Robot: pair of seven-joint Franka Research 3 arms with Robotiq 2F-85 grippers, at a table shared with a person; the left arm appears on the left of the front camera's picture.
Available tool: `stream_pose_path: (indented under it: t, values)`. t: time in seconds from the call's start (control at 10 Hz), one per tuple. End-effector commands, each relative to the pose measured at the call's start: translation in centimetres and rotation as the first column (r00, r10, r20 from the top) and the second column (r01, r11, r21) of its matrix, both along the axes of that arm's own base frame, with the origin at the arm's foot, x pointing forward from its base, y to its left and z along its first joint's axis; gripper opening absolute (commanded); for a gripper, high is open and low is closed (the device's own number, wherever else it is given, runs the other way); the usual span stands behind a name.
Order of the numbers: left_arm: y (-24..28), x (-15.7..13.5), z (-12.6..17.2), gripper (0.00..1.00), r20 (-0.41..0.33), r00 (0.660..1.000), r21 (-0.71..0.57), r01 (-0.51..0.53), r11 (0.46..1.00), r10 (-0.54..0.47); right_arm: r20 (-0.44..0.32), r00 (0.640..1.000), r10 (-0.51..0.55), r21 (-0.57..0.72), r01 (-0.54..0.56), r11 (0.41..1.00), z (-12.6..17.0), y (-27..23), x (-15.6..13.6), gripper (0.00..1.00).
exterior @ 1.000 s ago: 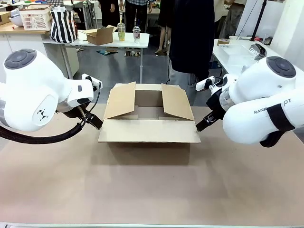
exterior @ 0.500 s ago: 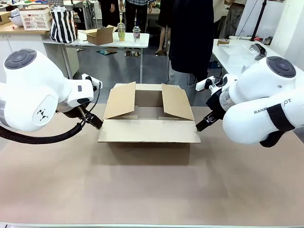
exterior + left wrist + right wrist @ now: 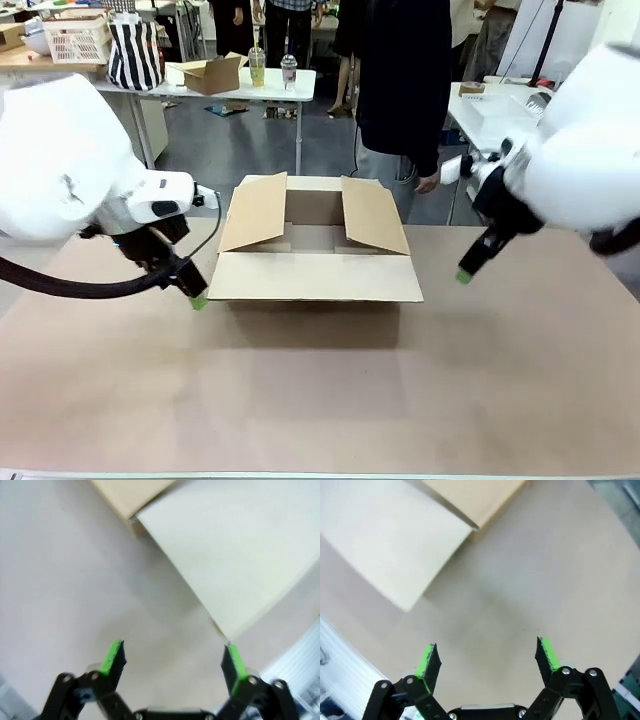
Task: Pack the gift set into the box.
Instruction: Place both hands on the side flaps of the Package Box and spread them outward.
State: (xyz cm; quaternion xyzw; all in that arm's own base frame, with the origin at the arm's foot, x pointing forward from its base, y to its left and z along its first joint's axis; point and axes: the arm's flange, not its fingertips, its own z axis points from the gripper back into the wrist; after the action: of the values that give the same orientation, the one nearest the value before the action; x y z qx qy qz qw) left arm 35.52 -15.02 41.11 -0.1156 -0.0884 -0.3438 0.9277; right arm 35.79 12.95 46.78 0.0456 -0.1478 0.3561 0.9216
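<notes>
Fingers (image 3: 114,657) of both grippers spread, empty. Counter (image 3: 320,400) carries the box (image 3: 315,275), centred, flaps open, between left gripper (image 3: 196,297) and right gripper (image 3: 465,273). Risk: left gripper, just beside the front flap (image 3: 315,276), may snag it and shift the box.

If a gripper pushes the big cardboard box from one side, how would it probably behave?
The box looks empty, so it is probably light and should slide on the flat table rather than tip. Its outspread front flap would likely bend if pressed.
</notes>
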Motion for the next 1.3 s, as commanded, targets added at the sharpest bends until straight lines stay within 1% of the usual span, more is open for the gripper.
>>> stream_pose_path:
  t: [0.0, 0.1, 0.2, 0.3, 0.4, 0.5, 0.6, 0.7, 0.8, 0.9, 1.0, 1.1, 1.2]
  values:
    - [3.7, -0.2, 7.3, 1.0, 0.13, 0.985, -0.206, -0.087, 0.975, 0.115, 0.131, 0.985, -0.11, 0.246, 0.076, 0.966, 4.1, -1.2, 0.5, 1.0]
    - [4.4, -0.4, 8.6, 1.0, 0.28, 0.925, -0.377, -0.141, 0.916, 0.258, 0.233, 0.93, -0.285, 0.373, 0.185, 0.909, 5.1, -1.4, 0.1, 1.0]
    - [1.5, -0.6, 4.5, 1.0, 0.033, 0.999, -0.09, -0.023, 0.996, 0.026, 0.05, 0.998, -0.047, 0.113, 0.041, 0.993, 4.0, -1.1, -0.3, 1.0]
    - [1.5, -0.6, 4.5, 1.0, 0.033, 0.999, -0.09, -0.023, 0.996, 0.026, 0.05, 0.998, -0.047, 0.113, 0.041, 0.993, 4.0, -1.1, -0.3, 1.0]
    - [4.0, -1.3, 9.4, 1.0, 0.119, 0.985, -0.223, -0.098, 0.97, 0.127, 0.116, 0.983, -0.145, 0.242, 0.114, 0.964, 7.0, -2.0, -0.4, 1.0]
    - [2.7, -0.8, 9.4, 1.0, 0.065, 0.995, -0.496, 0.096, 0.863, -0.074, -0.048, 0.967, -0.25, 0.445, 0.245, 0.862, 5.9, -2.7, -0.3, 1.0]
    - [3.5, -0.6, 10.3, 1.0, 0.098, 0.976, -0.683, 0.209, 0.7, -0.195, -0.13, 0.942, -0.311, 0.682, 0.312, 0.661, 6.3, -4.2, -0.4, 1.0]
    - [5.0, -0.7, 10.9, 1.0, 0.128, 0.953, -0.811, 0.26, 0.524, -0.275, -0.331, 0.907, -0.262, 0.837, 0.41, 0.362, 7.5, -5.5, -0.7, 1.0]
    - [6.9, -0.7, 10.9, 1.0, 0.173, 0.938, -0.903, 0.272, 0.331, -0.299, -0.52, 0.828, -0.211, 0.824, 0.551, 0.13, 7.8, -7.4, -0.6, 1.0]
    - [8.2, -0.7, 10.2, 1.0, 0.128, 0.951, -0.949, 0.199, 0.243, -0.28, -0.635, 0.752, -0.179, 0.769, 0.638, -0.047, 7.4, -9.4, -0.5, 1.0]
    - [8.3, -0.4, 9.4, 1.0, 0.029, 0.978, -0.964, 0.082, 0.255, -0.207, -0.622, 0.775, -0.108, 0.777, 0.595, -0.203, 6.7, -10.9, -0.6, 1.0]
    - [9.0, -0.4, 8.7, 1.0, -0.029, 0.988, -0.974, 0.007, 0.227, -0.152, -0.598, 0.79, -0.133, 0.792, 0.557, -0.249, 5.8, -11.5, -0.5, 1.0]
    - [9.4, -0.1, 8.1, 1.0, -0.151, 0.987, -0.945, -0.126, 0.302, -0.061, -0.567, 0.8, -0.194, 0.822, 0.534, -0.2, 4.7, -11.0, -0.1, 1.0]
